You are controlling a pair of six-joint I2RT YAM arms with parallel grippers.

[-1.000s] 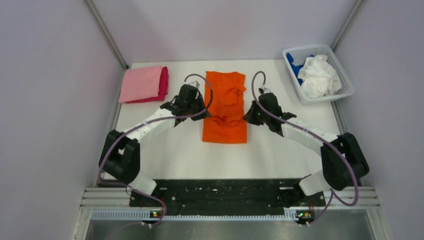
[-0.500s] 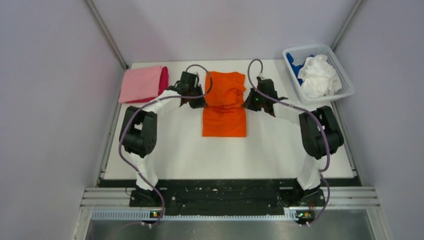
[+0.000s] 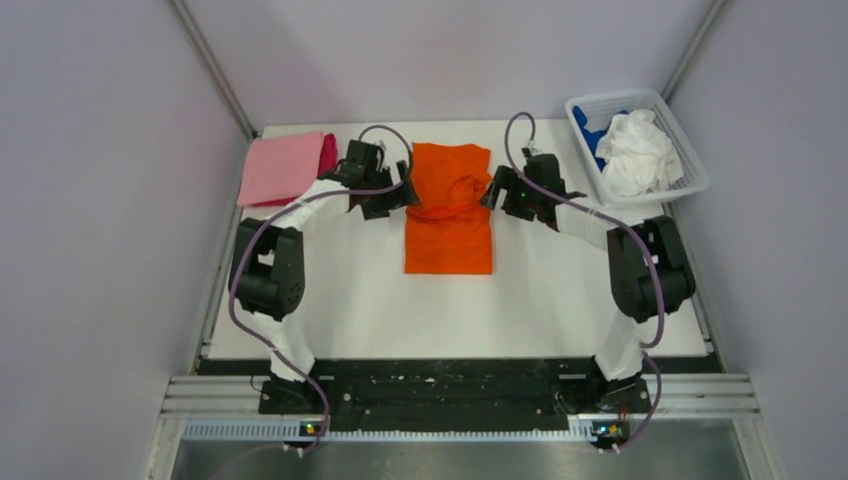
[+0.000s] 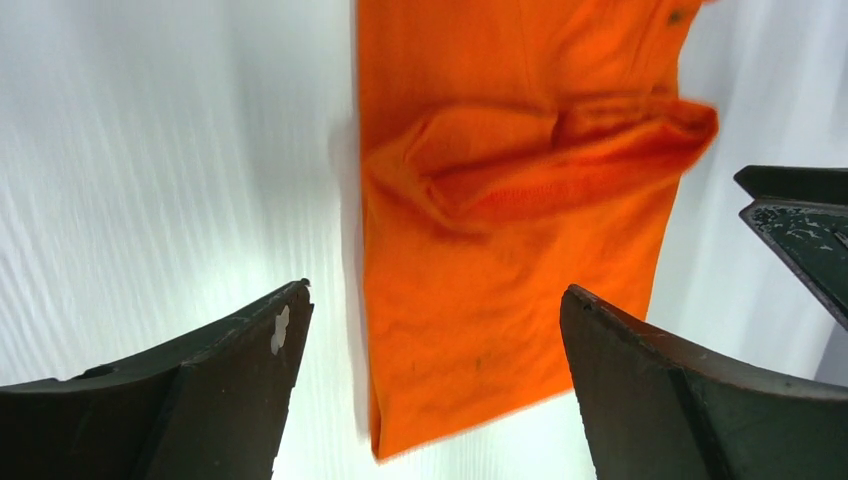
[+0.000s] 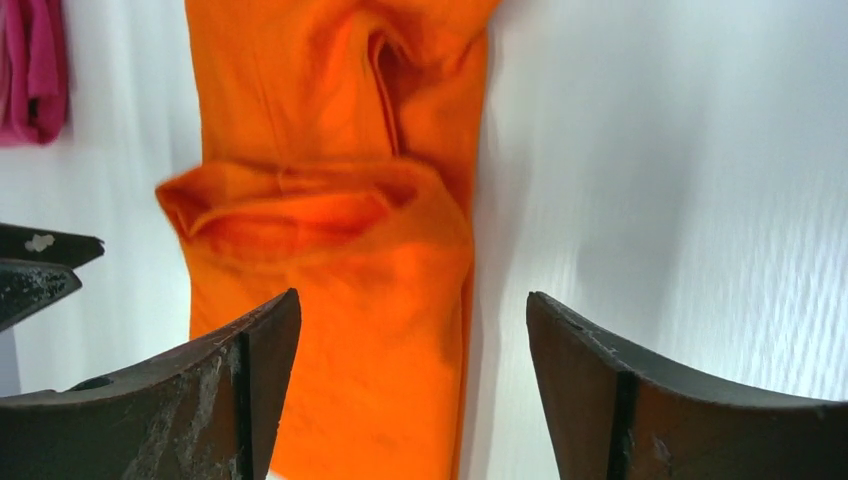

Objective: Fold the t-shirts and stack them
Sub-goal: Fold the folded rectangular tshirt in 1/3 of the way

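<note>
The bright orange t-shirt (image 3: pixel 449 235) lies lengthwise in the middle of the table, with a bunched ridge (image 3: pixel 447 205) across its middle. My left gripper (image 3: pixel 397 192) hovers at its left edge and my right gripper (image 3: pixel 497 190) at its right edge. Both are open and hold nothing. The left wrist view has the orange cloth (image 4: pixel 500 150) lying between and beyond the spread left gripper (image 4: pixel 435 290). The right wrist view shows the same cloth (image 5: pixel 330 260) under the open right gripper (image 5: pixel 412 297). A folded light pink t-shirt (image 3: pixel 280 168) lies on a magenta one (image 3: pixel 328 155) at the far left.
A white mesh basket (image 3: pixel 690 172) at the far right corner holds a crumpled white t-shirt (image 3: pixel 635 150) and a blue one (image 3: pixel 585 125). Grey walls close in both sides and the back. The arm bases stand at the near edge.
Both grippers moved toward the far end with the orange cloth pinched, then opened and let it go. The shirt's near edge shifted slightly farther away, and a ridge formed across its middle.
</note>
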